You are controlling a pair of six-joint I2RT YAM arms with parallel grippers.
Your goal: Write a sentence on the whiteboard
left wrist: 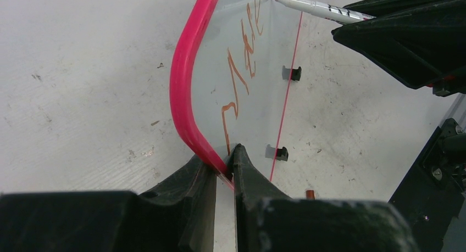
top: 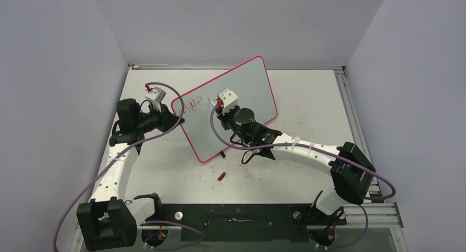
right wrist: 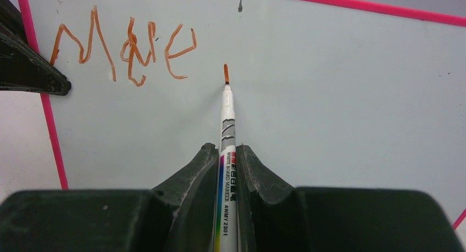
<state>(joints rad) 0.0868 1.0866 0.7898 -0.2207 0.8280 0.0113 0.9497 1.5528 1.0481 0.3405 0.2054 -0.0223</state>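
Right wrist view: the right gripper [right wrist: 226, 153] has its fingers pressed tight on a marker [right wrist: 226, 115], whose tip touches the whiteboard [right wrist: 340, 98] just right of the sentence [right wrist: 123, 49], which reads roughly "Move" near the board's left edge. The left gripper [left wrist: 224, 161] is clamped on the pink rim [left wrist: 184, 87] at that edge.

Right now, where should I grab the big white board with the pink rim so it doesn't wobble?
Pinch the large pale whiteboard by its thin pink rim on the left edge, coming from the left, as the left gripper does. The board is flat and thin, so only an edge fits between fingers, and the white marker writes on its face.
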